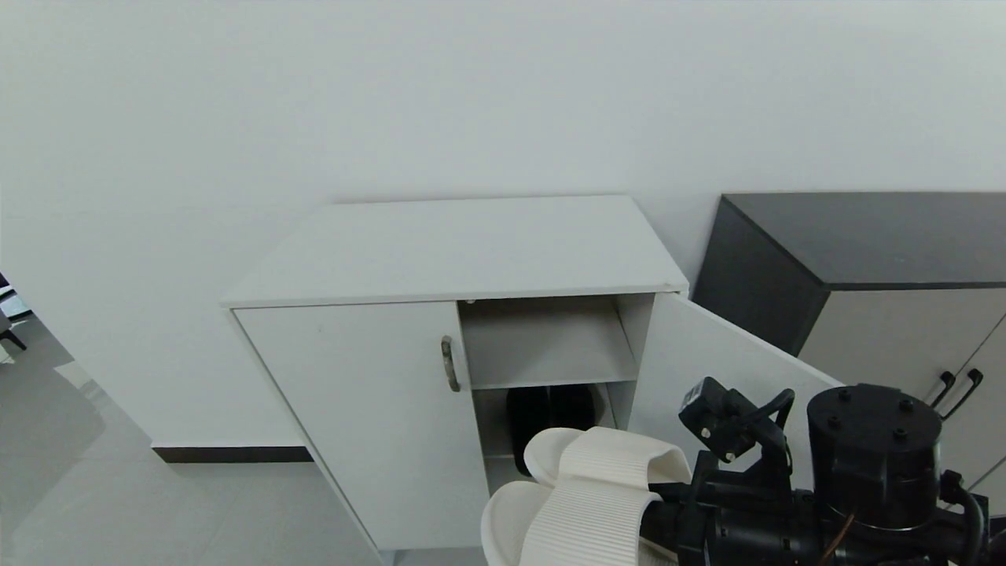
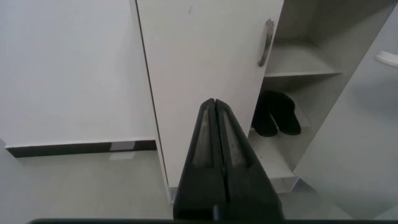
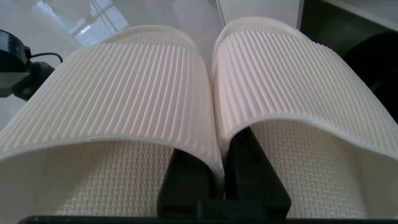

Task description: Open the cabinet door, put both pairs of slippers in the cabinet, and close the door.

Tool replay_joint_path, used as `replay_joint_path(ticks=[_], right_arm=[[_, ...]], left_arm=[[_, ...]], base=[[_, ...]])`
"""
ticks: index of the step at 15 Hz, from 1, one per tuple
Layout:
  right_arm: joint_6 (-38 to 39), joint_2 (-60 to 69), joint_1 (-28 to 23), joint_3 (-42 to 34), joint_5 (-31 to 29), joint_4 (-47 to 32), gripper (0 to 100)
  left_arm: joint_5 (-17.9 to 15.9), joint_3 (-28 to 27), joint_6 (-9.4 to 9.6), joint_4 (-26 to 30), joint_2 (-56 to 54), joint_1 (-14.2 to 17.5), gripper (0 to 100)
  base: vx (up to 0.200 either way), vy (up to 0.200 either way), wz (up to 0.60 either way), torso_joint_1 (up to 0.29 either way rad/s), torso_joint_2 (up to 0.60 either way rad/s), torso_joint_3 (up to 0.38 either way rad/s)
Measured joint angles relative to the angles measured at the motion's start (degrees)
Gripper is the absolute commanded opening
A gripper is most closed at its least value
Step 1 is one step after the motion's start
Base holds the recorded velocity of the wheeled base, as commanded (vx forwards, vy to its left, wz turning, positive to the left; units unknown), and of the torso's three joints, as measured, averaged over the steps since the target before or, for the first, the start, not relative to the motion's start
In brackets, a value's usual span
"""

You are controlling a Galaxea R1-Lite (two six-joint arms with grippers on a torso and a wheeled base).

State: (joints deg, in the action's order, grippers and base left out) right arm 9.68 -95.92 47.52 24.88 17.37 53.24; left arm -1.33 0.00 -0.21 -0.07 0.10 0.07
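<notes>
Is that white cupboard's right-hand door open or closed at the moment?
Open. The right door is swung outward, exposing a shelf and the black slippers inside; the left door is shut.

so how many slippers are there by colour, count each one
white slippers: 2, held in the right gripper
black slippers: 2, on a shelf inside the cabinet
total: 4

White wall (image 1: 471, 94), grey floor (image 1: 118, 511), dark sideboard (image 1: 864, 244)
</notes>
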Motion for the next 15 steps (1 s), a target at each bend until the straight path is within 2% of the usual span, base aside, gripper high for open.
replay_joint_path(ticks=[15], right_arm=[[-0.1,0.0,0.3,-0.5,0.0,0.5,0]], left_arm=[[0.0,0.0,-0.01,0.0,0.0,0.0,0]], base=[[0.0,0.0,0.0,-0.192,0.49,0.288]])
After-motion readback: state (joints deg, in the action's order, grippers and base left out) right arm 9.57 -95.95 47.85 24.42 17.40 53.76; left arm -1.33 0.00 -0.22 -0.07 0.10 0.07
